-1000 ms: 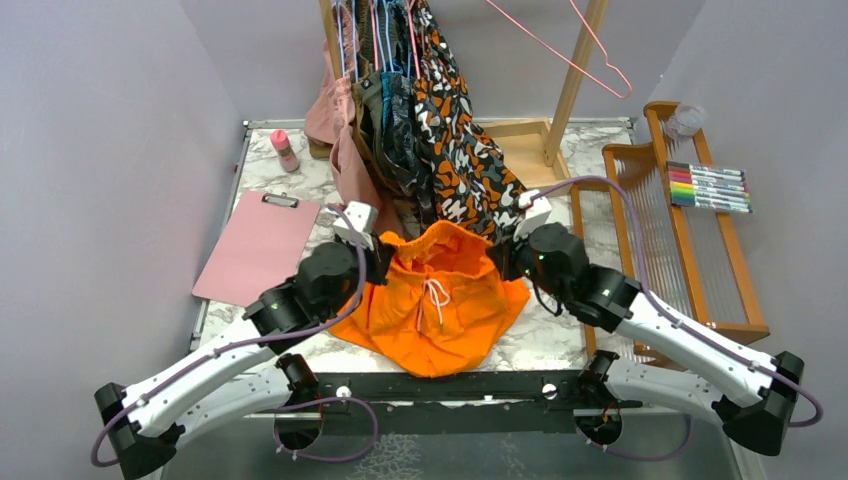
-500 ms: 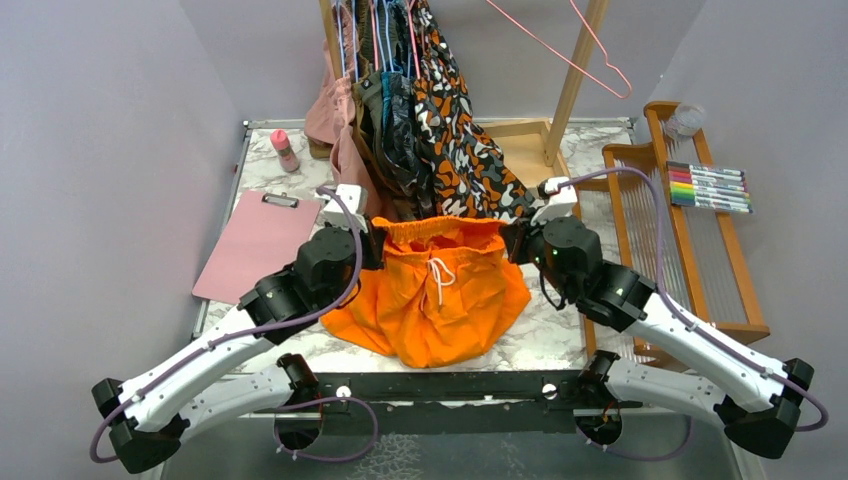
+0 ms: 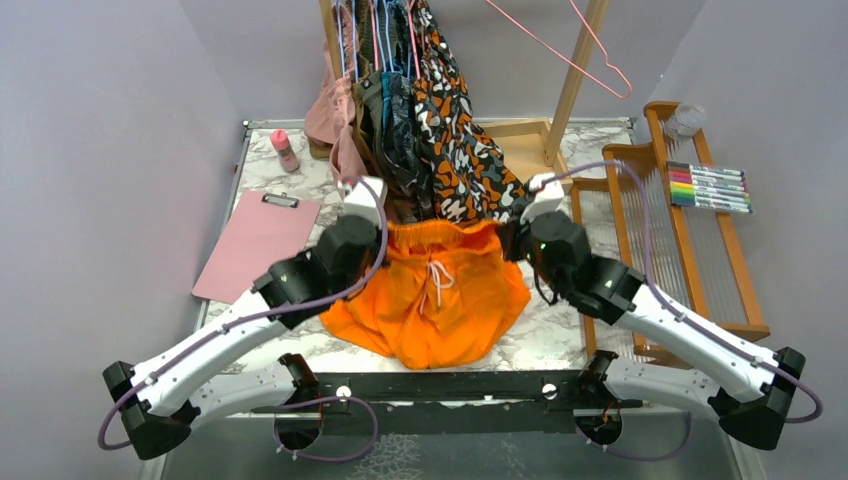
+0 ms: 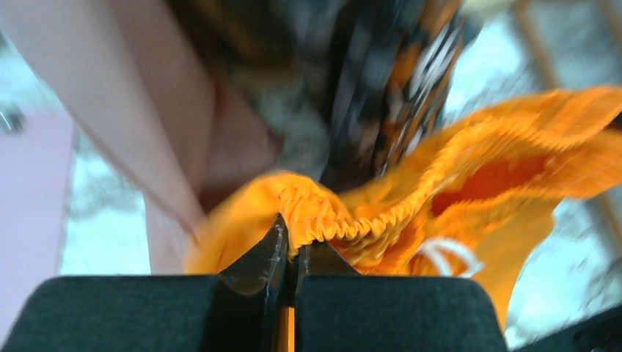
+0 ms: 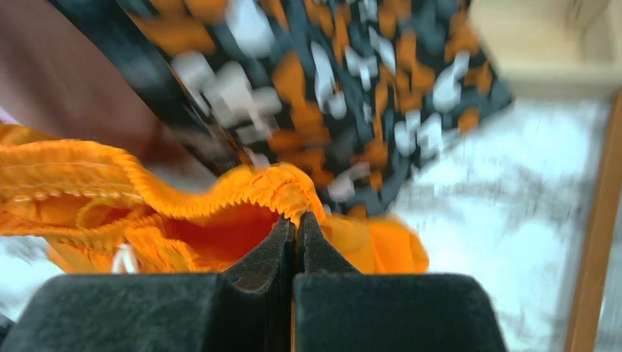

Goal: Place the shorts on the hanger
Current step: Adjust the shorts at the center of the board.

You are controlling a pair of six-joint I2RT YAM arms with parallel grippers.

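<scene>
The bright orange shorts hang between my two arms, waistband stretched across at the top, white drawstring dangling, legs resting on the marble table. My left gripper is shut on the waistband's left end; the left wrist view shows the gathered elastic pinched at the tips of my left gripper. My right gripper is shut on the right end, where the orange shorts' waistband sits pinched in my right gripper. The pink hanger hangs on the wooden rack at the top right, away from both grippers.
Blotch-patterned, dark and dusty pink garments hang from the rack just behind the shorts. A pink clipboard lies at left, a small pink bottle behind it. A wooden rack with several markers stands at right.
Both arms have lifted the waistband up and back towards the hanging clothes and stretched it wider. The left arm has swung further right over the last half second.
</scene>
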